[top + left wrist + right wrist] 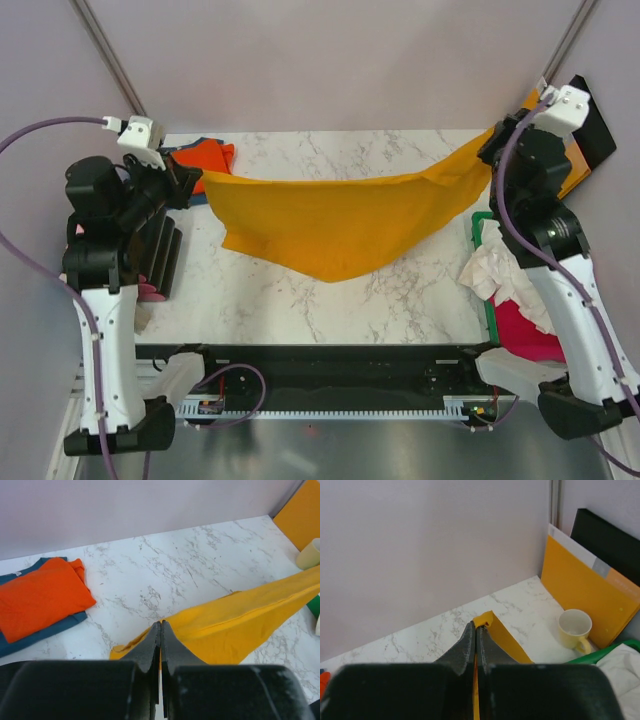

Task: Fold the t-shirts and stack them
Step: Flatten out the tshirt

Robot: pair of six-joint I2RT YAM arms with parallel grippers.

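The mustard-yellow t-shirt is stretched across the table between both arms, and its sagging middle hangs above the marble. My left gripper is shut on its left corner; in the left wrist view the cloth runs off to the right of the shut left gripper. My right gripper is shut on the raised right corner, and a nub of yellow cloth pokes past the shut right gripper. A folded orange t-shirt lies on a teal-blue one at the back left.
A white t-shirt and a magenta one sit crumpled in a green tray at the right. A cream cup and an orange-brown envelope with a black board stand in the back right corner. Grey walls close in the table.
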